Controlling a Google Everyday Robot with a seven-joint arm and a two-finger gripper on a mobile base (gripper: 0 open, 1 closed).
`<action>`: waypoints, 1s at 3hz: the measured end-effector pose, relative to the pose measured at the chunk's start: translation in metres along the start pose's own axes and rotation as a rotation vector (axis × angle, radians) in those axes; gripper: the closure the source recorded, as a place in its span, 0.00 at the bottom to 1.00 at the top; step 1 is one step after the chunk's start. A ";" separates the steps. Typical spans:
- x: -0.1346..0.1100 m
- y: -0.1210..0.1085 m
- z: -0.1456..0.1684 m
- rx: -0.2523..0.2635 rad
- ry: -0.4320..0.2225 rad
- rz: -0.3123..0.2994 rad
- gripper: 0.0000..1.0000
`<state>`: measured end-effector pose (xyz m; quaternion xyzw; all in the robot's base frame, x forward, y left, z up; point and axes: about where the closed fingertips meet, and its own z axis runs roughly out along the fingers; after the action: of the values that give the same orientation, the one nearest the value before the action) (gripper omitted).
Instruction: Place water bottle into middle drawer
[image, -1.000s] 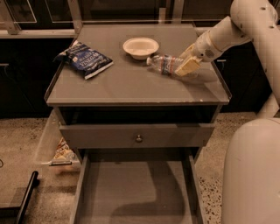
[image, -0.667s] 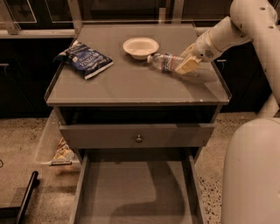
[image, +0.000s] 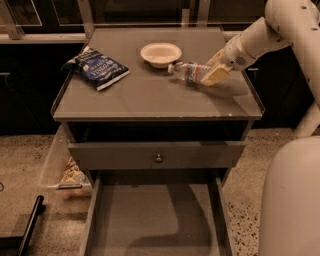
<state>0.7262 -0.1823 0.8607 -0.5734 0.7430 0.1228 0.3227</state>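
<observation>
Water bottle (image: 189, 71), one, on cabinet top (image: 150, 97); end effector (image: 214, 74) gripping its base.

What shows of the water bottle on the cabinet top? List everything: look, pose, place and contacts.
The water bottle is a small clear plastic bottle with a crinkly body, a white cap and a red-and-blue label band. It lies on its side on the grey cabinet top, with its cap end pointing left, close to the white bowl. Whether the two touch cannot be told. Its base end is covered by the gripper, which meets it from the right.
</observation>
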 end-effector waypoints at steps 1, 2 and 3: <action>-0.002 0.012 -0.018 0.016 -0.002 -0.023 1.00; -0.003 0.034 -0.044 0.043 -0.017 -0.061 1.00; 0.017 0.065 -0.065 0.074 -0.033 -0.077 1.00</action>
<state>0.6415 -0.2111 0.8870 -0.5872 0.7189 0.0920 0.3604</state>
